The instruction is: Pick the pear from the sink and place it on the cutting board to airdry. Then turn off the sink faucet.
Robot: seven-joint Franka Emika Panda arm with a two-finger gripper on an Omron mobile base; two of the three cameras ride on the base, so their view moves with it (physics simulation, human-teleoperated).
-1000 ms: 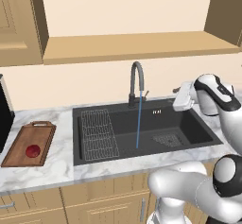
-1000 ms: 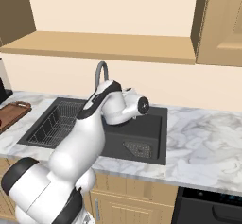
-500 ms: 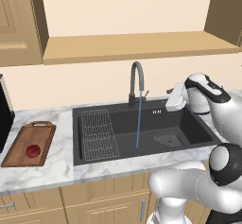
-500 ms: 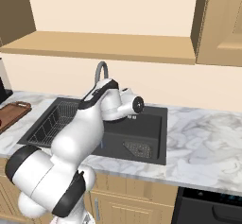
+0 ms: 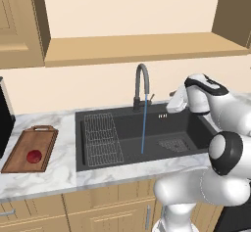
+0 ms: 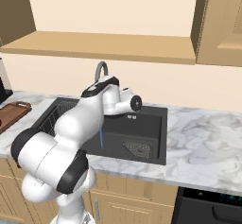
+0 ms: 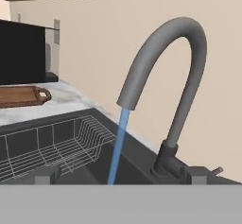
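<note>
tool (image 7: 121, 176) wide beside faucet (image 7: 165, 86); pear (image 5: 34, 156) on board (image 5: 19, 158)

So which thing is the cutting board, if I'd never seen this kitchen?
Find the dark sink in the marble counter. Left of it lies the cutting board: a brown wooden rectangle with a raised rim and a handle, the pear resting on it.

Glossy white, rounded arm segments with dark grey joint caps; the tool (image 5: 172, 99) looks white, perhaps grey-tipped.
</note>
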